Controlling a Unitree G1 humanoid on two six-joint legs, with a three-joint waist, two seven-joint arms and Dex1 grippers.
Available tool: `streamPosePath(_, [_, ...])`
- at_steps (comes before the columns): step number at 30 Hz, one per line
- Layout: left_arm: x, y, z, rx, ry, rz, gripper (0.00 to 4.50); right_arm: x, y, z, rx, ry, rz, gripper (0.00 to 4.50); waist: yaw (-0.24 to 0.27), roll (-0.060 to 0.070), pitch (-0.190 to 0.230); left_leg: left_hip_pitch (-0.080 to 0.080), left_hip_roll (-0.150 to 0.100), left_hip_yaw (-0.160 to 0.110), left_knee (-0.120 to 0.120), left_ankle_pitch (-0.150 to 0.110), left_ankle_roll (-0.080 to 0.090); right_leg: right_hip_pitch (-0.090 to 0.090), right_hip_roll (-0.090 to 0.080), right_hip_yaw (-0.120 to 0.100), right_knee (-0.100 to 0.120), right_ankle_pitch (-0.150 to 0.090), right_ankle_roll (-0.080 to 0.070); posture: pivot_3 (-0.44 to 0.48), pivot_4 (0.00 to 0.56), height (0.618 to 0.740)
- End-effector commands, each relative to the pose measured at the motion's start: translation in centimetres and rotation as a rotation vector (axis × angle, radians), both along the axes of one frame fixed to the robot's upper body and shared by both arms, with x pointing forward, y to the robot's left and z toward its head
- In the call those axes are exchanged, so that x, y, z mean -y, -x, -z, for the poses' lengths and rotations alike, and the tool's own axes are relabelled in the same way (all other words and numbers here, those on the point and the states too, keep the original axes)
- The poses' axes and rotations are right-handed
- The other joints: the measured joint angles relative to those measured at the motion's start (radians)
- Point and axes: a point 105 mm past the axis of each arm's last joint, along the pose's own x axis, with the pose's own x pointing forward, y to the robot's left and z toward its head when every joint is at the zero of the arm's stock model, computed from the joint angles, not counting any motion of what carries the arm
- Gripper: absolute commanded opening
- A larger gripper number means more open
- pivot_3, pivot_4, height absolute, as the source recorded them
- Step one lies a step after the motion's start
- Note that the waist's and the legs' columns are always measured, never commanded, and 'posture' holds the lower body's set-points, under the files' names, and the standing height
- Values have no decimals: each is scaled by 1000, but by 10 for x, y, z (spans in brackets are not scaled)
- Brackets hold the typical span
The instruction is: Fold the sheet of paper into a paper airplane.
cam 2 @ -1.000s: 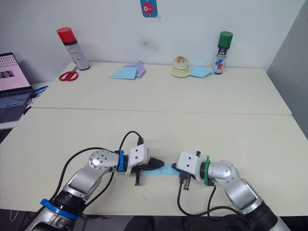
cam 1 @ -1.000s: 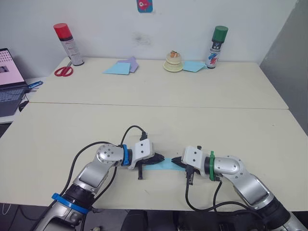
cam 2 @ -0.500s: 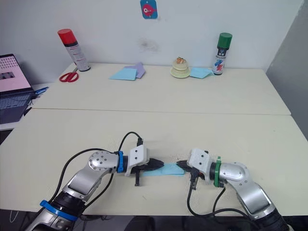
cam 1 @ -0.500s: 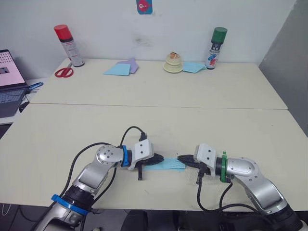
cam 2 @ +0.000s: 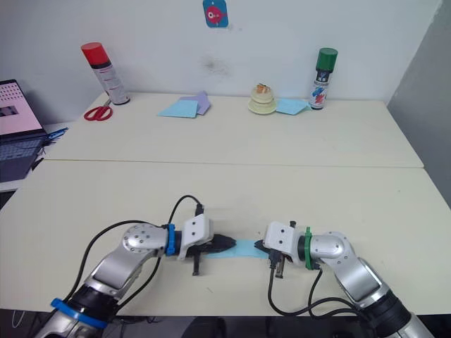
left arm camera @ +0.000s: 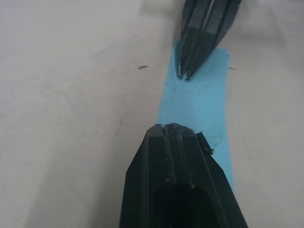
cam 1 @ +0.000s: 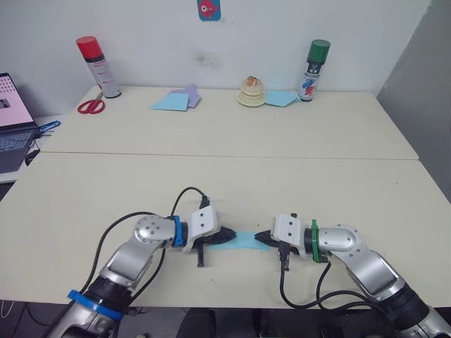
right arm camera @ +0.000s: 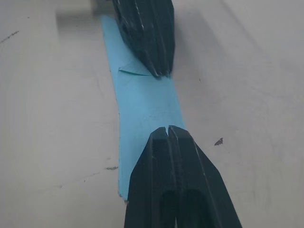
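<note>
The light-blue sheet of paper (cam 1: 244, 240) lies flat near the table's front edge. It is folded into a narrow layered strip, the paper airplane's flat form. My left gripper (cam 1: 231, 236) is shut, and its tips rest on the strip's left end. My right gripper (cam 1: 259, 238) is shut too, with its tips on the right end, facing the left one a short gap away. In the left wrist view, the paper (left arm camera: 199, 102) runs from under my fingers (left arm camera: 171, 130) to the other gripper. The right wrist view shows a small triangular crease in the paper (right arm camera: 142, 99).
Along the far edge stand a red spray can (cam 1: 90, 65), scissors (cam 1: 90, 105), loose light-blue (cam 1: 171, 103) and lilac (cam 1: 189, 92) sheets, a cream stacked object (cam 1: 251, 91), another blue sheet (cam 1: 282, 98) and a green spray can (cam 1: 314, 60). A laptop (cam 1: 10, 120) sits far left.
My right gripper slid right along the paper half a second ago and has come back toward the left gripper. The left gripper has stayed on the paper.
</note>
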Motion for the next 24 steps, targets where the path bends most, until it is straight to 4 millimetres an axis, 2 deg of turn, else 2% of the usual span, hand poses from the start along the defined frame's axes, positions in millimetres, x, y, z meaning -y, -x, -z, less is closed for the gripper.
streamPosePath(1, [-36,13,27,-123,-106,-69,0,17,3,21,-71,81,51,33,2,1,-1,0,0,0,0,0,0,0,0,0,0,0,0,0,150,729])
streamPosePath(3, [-46,15,29,-130,-124,-86,0,15,3,20,-65,72,53,33,3,2,-1,1,0,0,0,0,0,1,-1,0,0,0,0,0,150,729])
streamPosePath(6, [-46,13,22,-119,-100,-98,0,7,2,13,-42,37,44,33,3,3,-2,3,-1,0,0,0,0,2,-1,0,0,-3,-6,0,150,729])
streamPosePath(9, [-41,6,6,-76,-50,-111,0,0,-1,0,8,-26,30,33,1,3,-2,3,0,0,0,0,0,2,-1,0,0,-4,-6,0,150,729])
streamPosePath(13, [-43,2,-35,11,-14,-85,0,-7,-1,-38,80,-153,-11,33,1,1,8,-1,0,0,0,0,0,-2,0,-1,1,0,0,0,150,729])
streamPosePath(18, [-51,9,-67,60,-56,-17,0,-10,19,-66,76,-179,-128,33,3,1,10,-16,1,-2,2,0,0,-14,1,-3,1,0,0,0,150,729])
streamPosePath(22, [-56,14,-82,77,-71,6,0,-9,41,-69,11,-129,-213,33,3,1,10,-21,-1,-1,2,0,-1,-17,-2,-2,0,-2,3,0,150,729])
streamPosePath(24, [-56,16,-88,80,-70,14,0,-9,46,-68,-11,-114,-220,33,3,1,11,-22,-1,-2,3,0,-1,-17,-2,-3,-1,-2,3,0,150,729])
